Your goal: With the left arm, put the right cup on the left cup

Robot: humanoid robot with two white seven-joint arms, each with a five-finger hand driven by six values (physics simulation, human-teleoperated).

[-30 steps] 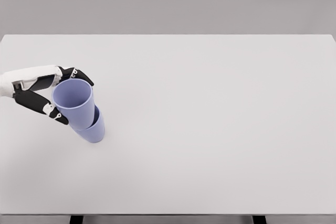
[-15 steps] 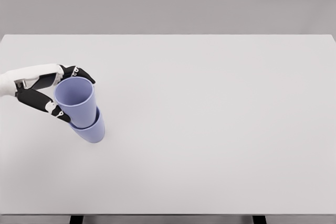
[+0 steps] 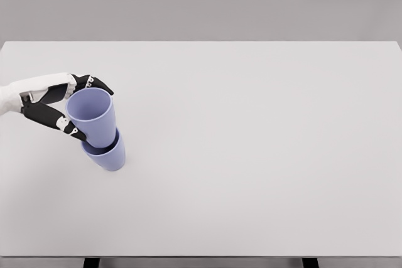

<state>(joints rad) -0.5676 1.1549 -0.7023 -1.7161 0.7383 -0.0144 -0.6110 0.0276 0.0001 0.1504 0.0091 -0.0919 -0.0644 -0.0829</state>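
Right over on the left side of the table [image 3: 251,155], the upper cup [image 3: 93,116] sits with its base dropped into the lower cup [image 3: 108,155], both the same pale blue-violet, the upper one leaning a little so its open mouth tips up and toward the left. Only the rim and lower wall of the lower cup show beneath it, and that cup stands on the tabletop itself. The pair is near the table's left edge but well clear of the front and back edges; to the right of them the white surface runs wide and bare all the way to the far right edge, so there is plenty of open room on that side and toward the front. The left hand [image 3: 63,106] reaches in from the left edge, its white forearm lying low over the table, and its dark fingers [image 3: 95,84] are closed around the upper cup near its rim: some wrap the far side at the top, while the thumb [image 3: 59,122] presses against the near side. The grip is narrow, just the width of the cup, and the hand touches nothing else that I can see.
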